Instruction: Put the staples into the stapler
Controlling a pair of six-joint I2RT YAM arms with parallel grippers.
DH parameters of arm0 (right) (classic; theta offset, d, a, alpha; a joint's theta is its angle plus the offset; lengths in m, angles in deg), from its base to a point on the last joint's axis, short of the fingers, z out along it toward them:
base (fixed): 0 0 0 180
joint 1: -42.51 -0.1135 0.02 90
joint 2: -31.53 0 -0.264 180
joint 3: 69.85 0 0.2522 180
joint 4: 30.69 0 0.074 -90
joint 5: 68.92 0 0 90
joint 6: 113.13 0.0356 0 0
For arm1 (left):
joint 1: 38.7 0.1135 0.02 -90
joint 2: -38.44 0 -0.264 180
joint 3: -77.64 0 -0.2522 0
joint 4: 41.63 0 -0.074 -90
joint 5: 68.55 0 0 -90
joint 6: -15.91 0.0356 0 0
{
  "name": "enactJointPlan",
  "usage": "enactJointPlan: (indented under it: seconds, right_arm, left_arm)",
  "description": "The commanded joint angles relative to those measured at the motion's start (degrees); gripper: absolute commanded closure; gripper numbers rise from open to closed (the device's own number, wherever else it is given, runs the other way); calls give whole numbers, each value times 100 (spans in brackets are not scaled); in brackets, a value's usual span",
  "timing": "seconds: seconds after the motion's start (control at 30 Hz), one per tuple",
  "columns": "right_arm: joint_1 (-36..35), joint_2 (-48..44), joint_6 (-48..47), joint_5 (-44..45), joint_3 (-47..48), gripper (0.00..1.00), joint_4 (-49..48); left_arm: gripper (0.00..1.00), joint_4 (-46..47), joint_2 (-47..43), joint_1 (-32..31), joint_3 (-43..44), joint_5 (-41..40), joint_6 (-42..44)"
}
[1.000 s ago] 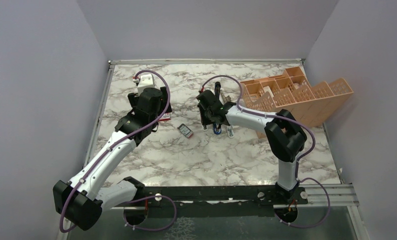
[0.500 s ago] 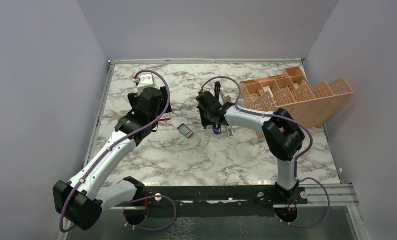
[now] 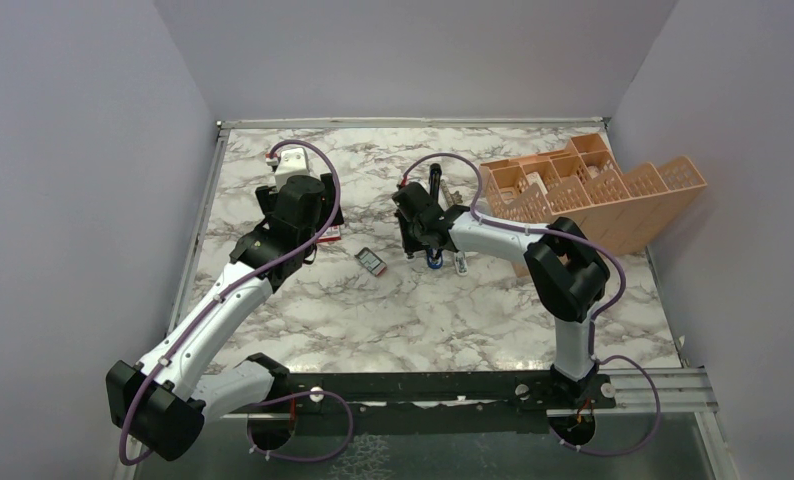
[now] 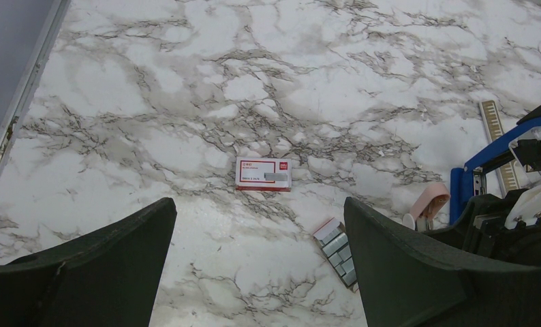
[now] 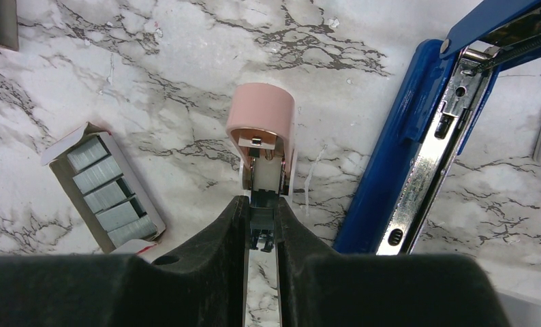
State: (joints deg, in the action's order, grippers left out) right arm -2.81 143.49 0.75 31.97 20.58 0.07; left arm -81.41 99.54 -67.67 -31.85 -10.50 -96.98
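The blue stapler (image 5: 404, 170) lies swung open on the marble, its silver channel bare; it also shows as the blue stapler (image 4: 496, 146) and the stapler (image 3: 434, 262). Staples (image 5: 107, 194) lie in rows in a small open tray, the same staples (image 4: 339, 246) and tray (image 3: 372, 262). My right gripper (image 5: 262, 212) is shut on a small grey piece that looks like a short strip of staples, low over the table left of the stapler's channel. A pink-and-white block (image 5: 261, 122) lies just beyond its tips. My left gripper (image 4: 257, 272) hangs open and empty above the table.
The red-and-white box (image 4: 263, 174) lies flat beyond my left fingers. A thin metal strip (image 4: 491, 119) rests beside the stapler. An orange divided basket (image 3: 593, 195) leans at the back right. A metal rail (image 4: 22, 102) runs along the table's left edge.
The right arm has stayed almost still with its grey piece. The left arm has not moved.
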Motion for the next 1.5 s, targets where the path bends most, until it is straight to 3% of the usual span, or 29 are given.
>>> enactJointPlan:
  seconds: [0.0,1.03,1.47]
  right_arm:
    - [-28,-146,7,-208,-129,78,-26]
    - [-25,-265,164,-273,-340,78,94]
    - [-21,-285,58,-18,110,65,213]
  left_arm:
    - [7,64,0,23,-17,59,13]
    - [7,68,38,23,-6,57,31]
    - [7,69,44,23,-6,52,29]
